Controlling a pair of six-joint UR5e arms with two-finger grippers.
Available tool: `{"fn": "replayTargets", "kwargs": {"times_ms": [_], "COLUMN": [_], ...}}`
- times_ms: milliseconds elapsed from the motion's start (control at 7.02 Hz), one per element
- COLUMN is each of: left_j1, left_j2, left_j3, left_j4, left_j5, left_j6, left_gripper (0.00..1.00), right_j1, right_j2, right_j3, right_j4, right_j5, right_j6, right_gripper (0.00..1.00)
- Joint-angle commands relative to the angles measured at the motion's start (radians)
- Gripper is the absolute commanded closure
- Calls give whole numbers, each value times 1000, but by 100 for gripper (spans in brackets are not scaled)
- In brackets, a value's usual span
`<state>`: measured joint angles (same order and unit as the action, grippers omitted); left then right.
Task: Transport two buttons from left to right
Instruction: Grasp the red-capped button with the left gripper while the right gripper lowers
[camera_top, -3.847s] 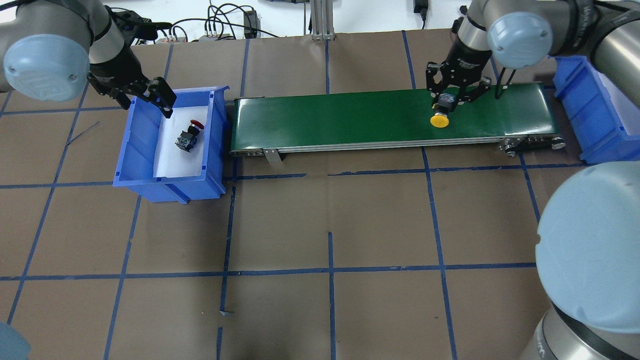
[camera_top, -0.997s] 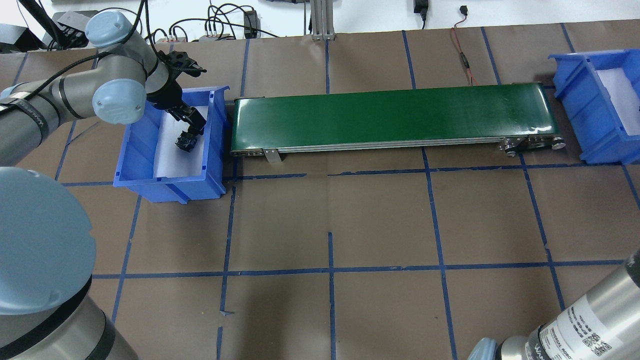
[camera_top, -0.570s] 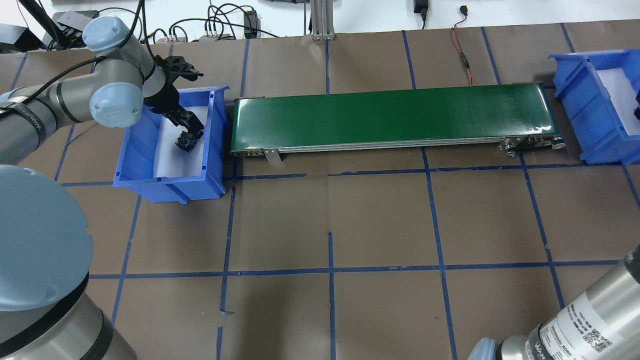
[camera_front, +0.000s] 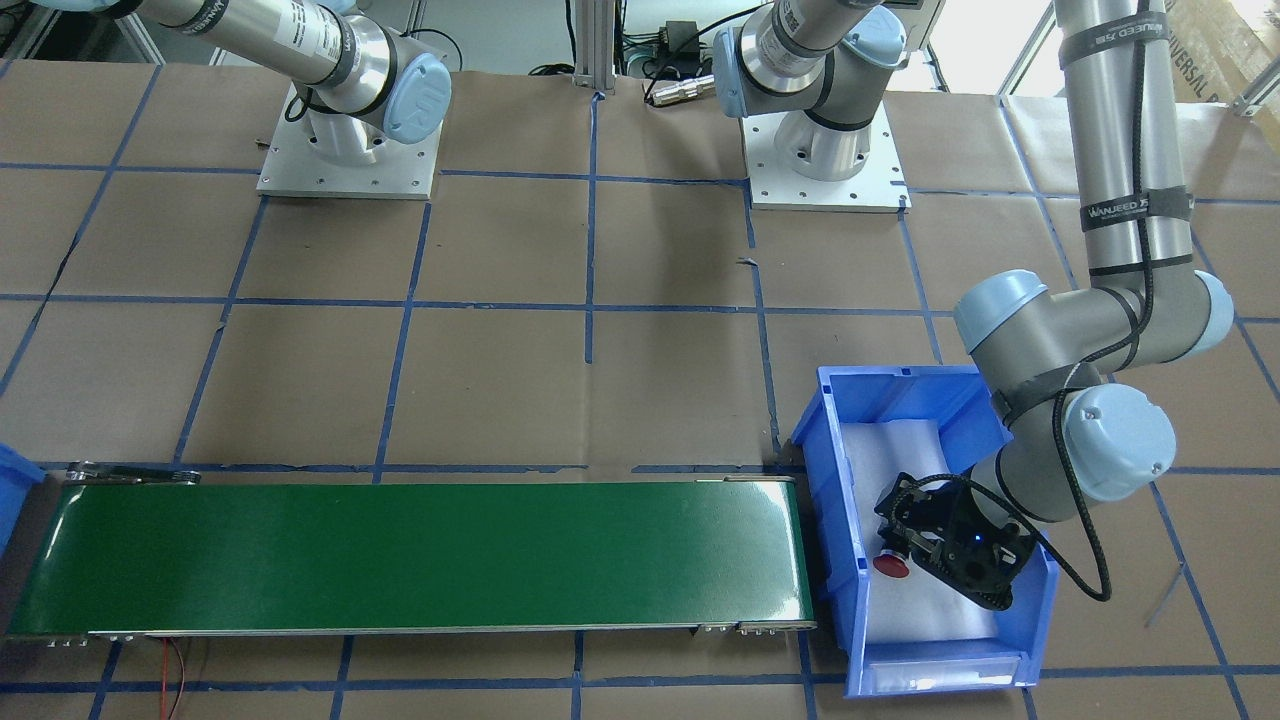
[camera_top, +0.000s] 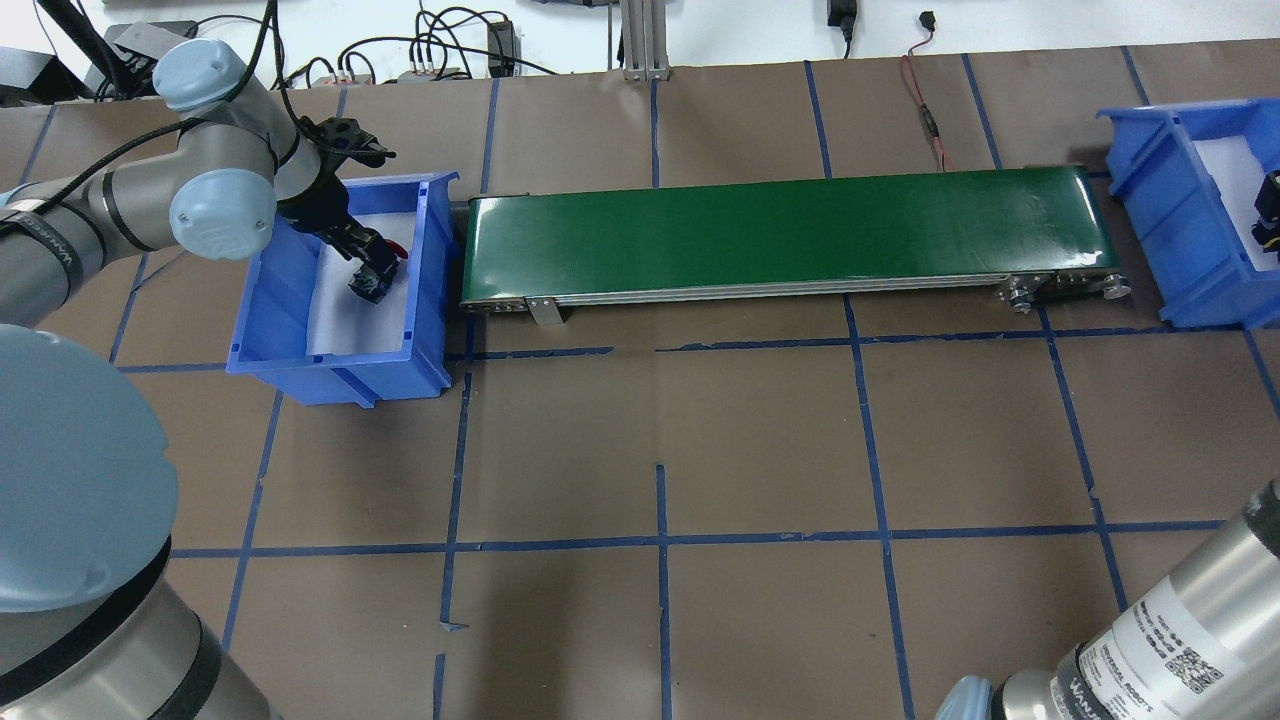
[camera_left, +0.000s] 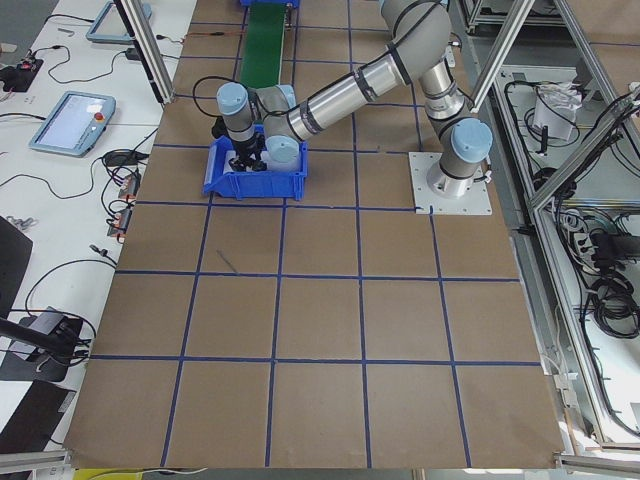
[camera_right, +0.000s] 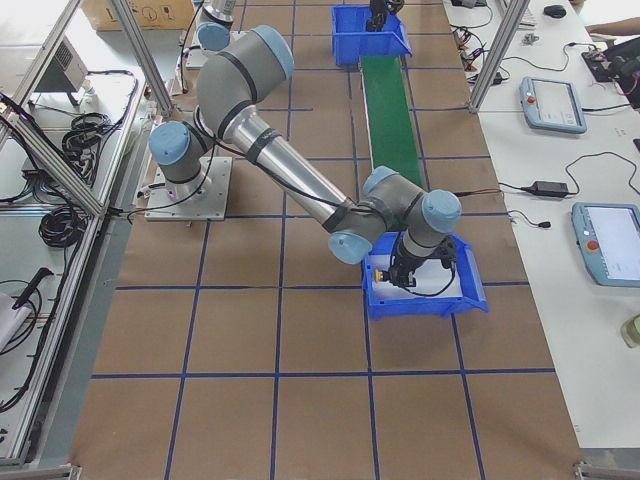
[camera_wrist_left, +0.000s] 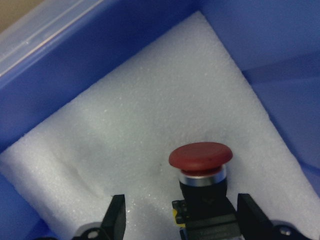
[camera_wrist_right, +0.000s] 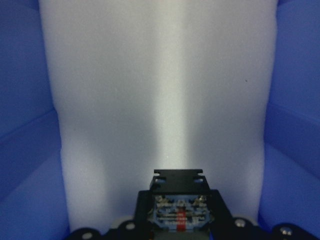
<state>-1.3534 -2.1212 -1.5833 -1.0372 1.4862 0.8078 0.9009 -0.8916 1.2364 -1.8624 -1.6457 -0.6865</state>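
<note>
In the left bin (camera_top: 262, 300), by its wall beside the conveyor (camera_top: 780, 235): left gripper (camera_wrist_left: 182, 210) spread astride the red button (camera_wrist_left: 200, 156). In the right bin (camera_top: 1150, 220): right gripper (camera_wrist_right: 178, 220) apparently pinching the other button (camera_wrist_right: 178, 182). Close squarely on the black body below the cap, then lift straight up.

- left arm (camera_top: 110, 200): extended away from the base, elbow bent, last wrist joints folded over and downward
- left gripper (camera_top: 372, 270): aimed steeply down and set low; fingers (camera_wrist_left: 116, 215) parted, one on each side of the red button (camera_wrist_left: 201, 159), with a clear gap on one side
- right arm (camera_right: 285, 160): stretched long and low, wrist joints bunched at its end
- right gripper (camera_wrist_right: 179, 222): aimed down, fingers closed against the black body of a button (camera_wrist_right: 178, 192) whose cap is hidden
</note>
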Motion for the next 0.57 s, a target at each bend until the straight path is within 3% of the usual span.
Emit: {"fn": "replayTargets", "kwargs": {"times_ms": [0, 142, 285, 427], "left_j1": [-6, -9, -10, -10], "left_j2": [0, 3, 12, 15], "left_j3": [3, 5, 8, 22], "left_j4": [-1, -1, -3, -7], "left_j5": [2, 3, 6, 9], "left_j6": [-2, -5, -22, -27], "left_gripper": [33, 54, 65, 70], "right_j1": [3, 6, 6, 6], "right_j2": [19, 20, 22, 25], "right_j3": [-2, -2, -3, -3], "right_j4": [-18, -18, -18, -17], "right_j5": [15, 15, 15, 15], "right_j6": [-1, -1, -1, -1], "right_gripper": [95, 94, 89, 76]}}
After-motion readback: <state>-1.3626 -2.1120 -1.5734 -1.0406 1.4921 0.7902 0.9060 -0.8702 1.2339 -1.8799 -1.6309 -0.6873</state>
